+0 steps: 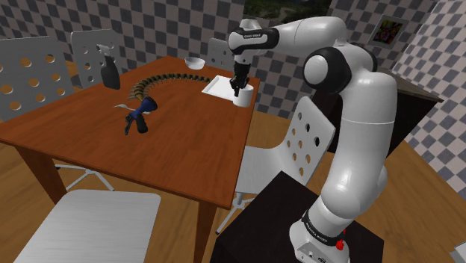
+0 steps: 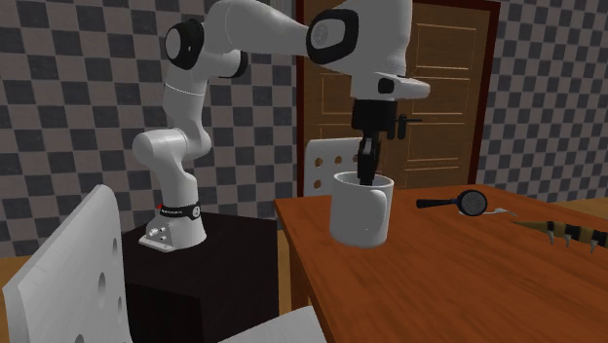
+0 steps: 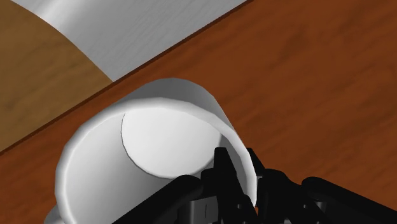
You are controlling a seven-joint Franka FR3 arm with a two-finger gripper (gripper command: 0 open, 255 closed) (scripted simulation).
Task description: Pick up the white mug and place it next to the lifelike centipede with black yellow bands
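Note:
The white mug [image 1: 245, 96] [image 2: 361, 209] [image 3: 159, 133] stands upright at the table's far corner, close to the edge by the robot. My black gripper [image 1: 237, 88] [image 2: 366, 175] [image 3: 245, 184] comes down from above and is shut on the mug's rim, one finger inside and one outside the wall. The centipede [image 1: 160, 81] [image 2: 570, 232], banded black and yellow, lies curved on the brown table [image 1: 172, 149] some way off towards the shoulder view's left. I cannot tell whether the mug's base touches the wood.
A flat white square plate [image 1: 216, 86] lies just beside the mug. A dark blue brush-like tool [image 1: 140, 116] [image 2: 458, 203], a dark bottle [image 1: 110, 73] and a small white bowl [image 1: 194, 61] also sit on the table. White chairs [image 1: 291, 142] [image 1: 97, 217] ring it.

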